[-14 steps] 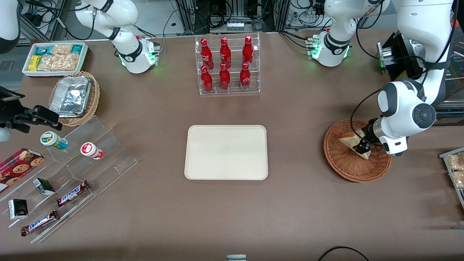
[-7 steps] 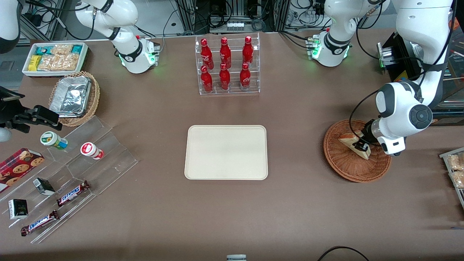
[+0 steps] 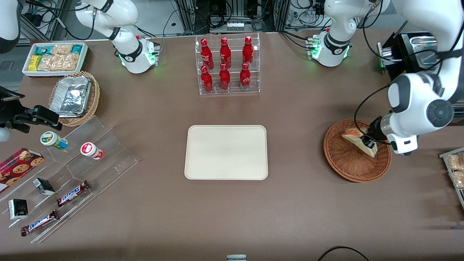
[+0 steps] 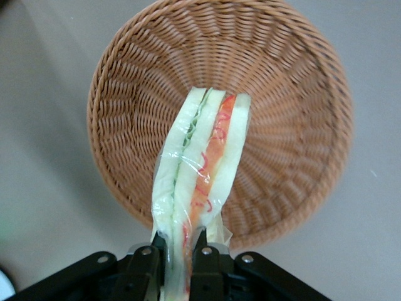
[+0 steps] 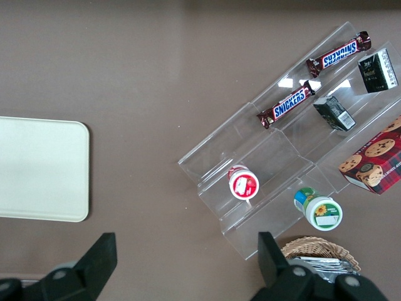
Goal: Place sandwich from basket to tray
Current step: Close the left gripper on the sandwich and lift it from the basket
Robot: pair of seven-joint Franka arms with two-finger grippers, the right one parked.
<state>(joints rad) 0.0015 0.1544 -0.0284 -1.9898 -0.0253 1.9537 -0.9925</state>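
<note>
My left gripper (image 3: 370,142) is shut on the sandwich (image 3: 357,140), a plastic-wrapped wedge of white bread with red and green filling on its edge. It holds the sandwich above the reddish-brown wicker basket (image 3: 348,165), which stands toward the working arm's end of the table. In the left wrist view the sandwich (image 4: 200,175) hangs from the gripper (image 4: 177,254) clear of the basket (image 4: 294,132), whose bottom is bare. The cream tray (image 3: 226,152) lies flat mid-table, with nothing on it; its edge shows in the right wrist view (image 5: 37,169).
A clear rack of red bottles (image 3: 227,65) stands farther from the camera than the tray. Toward the parked arm's end are a clear stepped stand with snacks (image 3: 72,174), a tan basket with a foil container (image 3: 74,98) and a white box of snacks (image 3: 54,58).
My gripper has risen with the sandwich, lifting it off the basket's bottom and shifting slightly toward the working arm's end. The arm's elbow has moved up and outward.
</note>
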